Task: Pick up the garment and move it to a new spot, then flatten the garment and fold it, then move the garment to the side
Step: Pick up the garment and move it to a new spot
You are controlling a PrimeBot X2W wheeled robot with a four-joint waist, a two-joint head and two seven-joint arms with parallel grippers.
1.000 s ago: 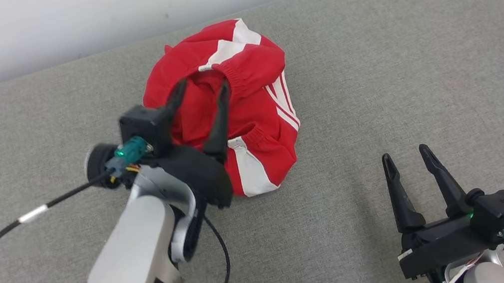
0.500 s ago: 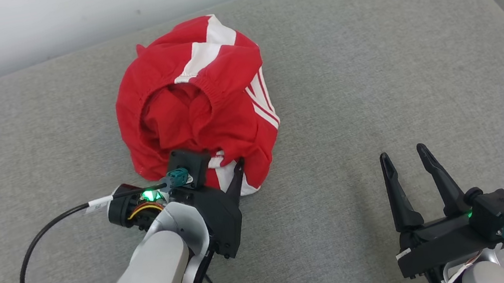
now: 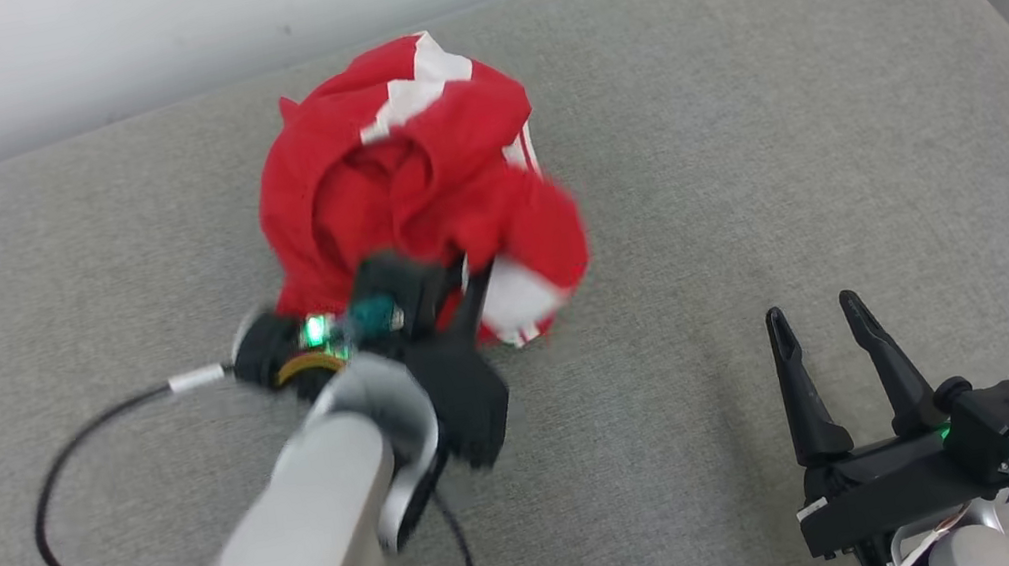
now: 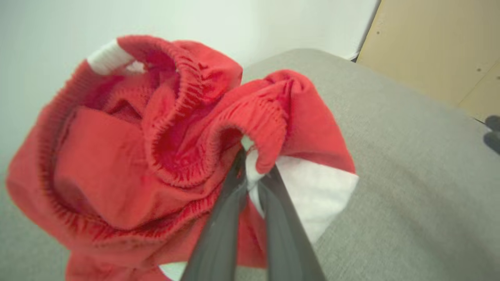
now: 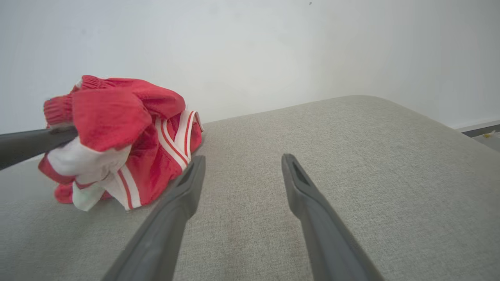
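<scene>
Item: pick-up stage, one garment, on a broad grey woven-fabric cushion [image 3: 739, 104]. At 8 o'clock in the head view, a thin black cable [image 3: 49, 477] loops over the cushion to the pale left forearm. Left gripper [image 4: 250, 168]: near the centre of the head view, its two long dark fingers drawn narrow and pinched onto a gathered elastic edge where red meets a white panel. Task's thing: crumpled red knit garment with white side stripes and ribbed elastic bands [image 3: 415, 165], bunched in a mound at 11 to 12 o'clock, toward the cushion's far edge and near the pale wall; its near corner looks raised off the cushion by the pinch. Handling, as judged: light, soft and limp, likely to sag and unfurl when lifted; not fragile, and the knit should resist slipping. Best purchase is probably the thick ribbed band, which gives the fingers a firm doubled edge; a single thin layer might pull free. Right gripper [image 3: 813, 315]: at 4 to 5 o'clock, fingers spread wide, empty, well apart from the garment.
</scene>
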